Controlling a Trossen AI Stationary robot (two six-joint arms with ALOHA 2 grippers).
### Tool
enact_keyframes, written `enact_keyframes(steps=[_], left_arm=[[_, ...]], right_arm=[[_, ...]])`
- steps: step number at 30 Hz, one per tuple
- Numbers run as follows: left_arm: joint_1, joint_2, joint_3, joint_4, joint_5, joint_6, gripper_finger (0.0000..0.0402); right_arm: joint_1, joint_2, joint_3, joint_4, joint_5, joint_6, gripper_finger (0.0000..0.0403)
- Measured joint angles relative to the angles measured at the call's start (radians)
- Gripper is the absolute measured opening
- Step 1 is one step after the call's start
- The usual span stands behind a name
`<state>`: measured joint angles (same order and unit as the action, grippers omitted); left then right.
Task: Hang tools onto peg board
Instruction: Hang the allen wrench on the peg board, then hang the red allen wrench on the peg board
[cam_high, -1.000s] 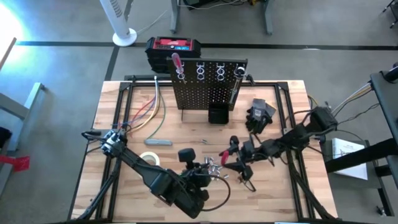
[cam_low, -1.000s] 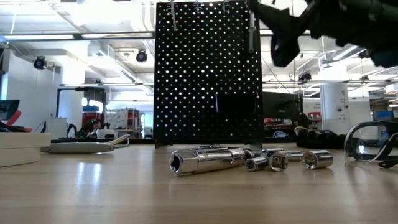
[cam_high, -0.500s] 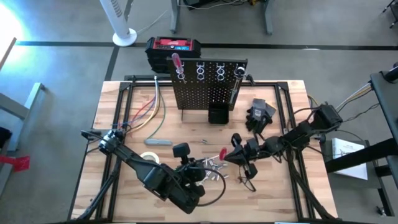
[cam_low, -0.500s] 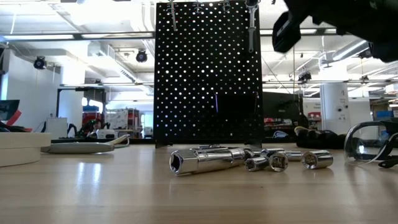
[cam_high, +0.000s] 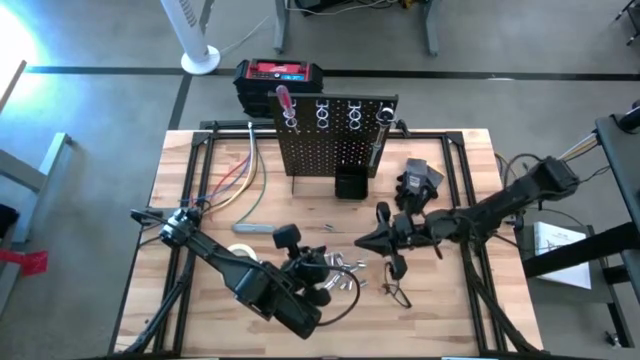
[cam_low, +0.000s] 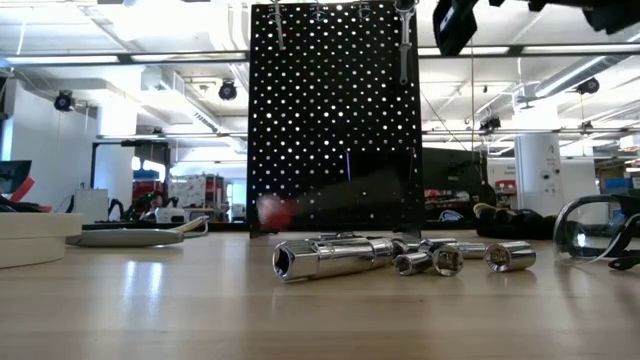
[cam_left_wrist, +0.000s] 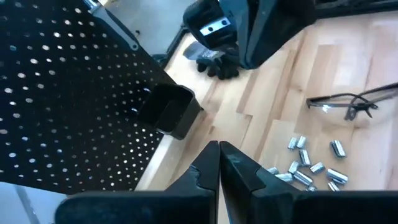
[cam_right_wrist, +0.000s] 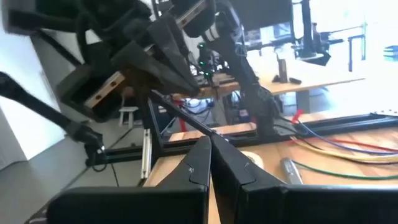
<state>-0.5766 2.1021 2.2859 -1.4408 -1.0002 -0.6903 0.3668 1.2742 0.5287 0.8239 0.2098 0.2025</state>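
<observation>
Peg board (cam_high: 335, 140) upright at table's far edge, two tools hung, sockets (cam_high: 343, 268) loose mid-table; left gripper (cam_high: 322, 272) and right gripper (cam_high: 362, 243) both pinched together, empty — most work left.

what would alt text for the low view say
A black peg board stands upright mid-table with tools hanging along its top. Silvery sockets lie on the wooden table before it, glasses at the right edge. A red blur shows low by the board, a dark arm above.
</observation>
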Motion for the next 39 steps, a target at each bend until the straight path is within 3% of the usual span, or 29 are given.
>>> enact_keyframes(steps=[8, 13, 16, 20, 25, 29, 33, 36, 39], left_arm=[[-0.008, 0.000, -0.006, -0.074, -0.038, -0.056, 0.0000], [-0.014, -0.001, -0.084, -0.118, -0.010, -0.163, 0.0000], [-0.010, -0.003, -0.156, -0.089, 0.117, -0.126, 0.0000], [0.032, -0.004, -0.248, -0.079, 0.418, 0.007, 0.0000], [0.096, -0.003, -0.338, -0.077, 0.488, 0.079, 0.0000], [0.151, -0.022, -0.404, 0.112, 0.491, 0.199, 0.0000], [0.185, -0.086, -0.513, 0.424, 0.561, 0.393, 0.0000], [0.213, -0.144, -0.626, 0.587, 0.607, 0.461, 0.0000], [0.244, -0.235, -0.776, 0.710, 0.627, 0.480, 0.0000]], right_arm=[[0.036, -0.065, -0.043, -0.065, -0.079, 0.006, 0.0000], [0.042, 0.019, -0.089, -0.197, 0.016, 0.128, 0.0000], [0.042, 0.079, -0.097, -0.217, 0.072, 0.227, 0.0000], [0.041, 0.108, -0.091, -0.226, 0.075, 0.318, 0.0000], [0.008, 0.025, -0.029, -0.359, 0.049, 0.395, 0.0000], [-0.001, -0.066, 0.079, -0.714, 0.055, 0.372, 0.0000], [0.011, -0.114, 0.198, -1.141, 0.184, 0.385, 0.0000], [0.031, -0.136, 0.239, -1.262, 0.222, 0.418, 0.0000], [0.029, -0.152, 0.247, -1.291, 0.152, 0.474, 0.0000]])
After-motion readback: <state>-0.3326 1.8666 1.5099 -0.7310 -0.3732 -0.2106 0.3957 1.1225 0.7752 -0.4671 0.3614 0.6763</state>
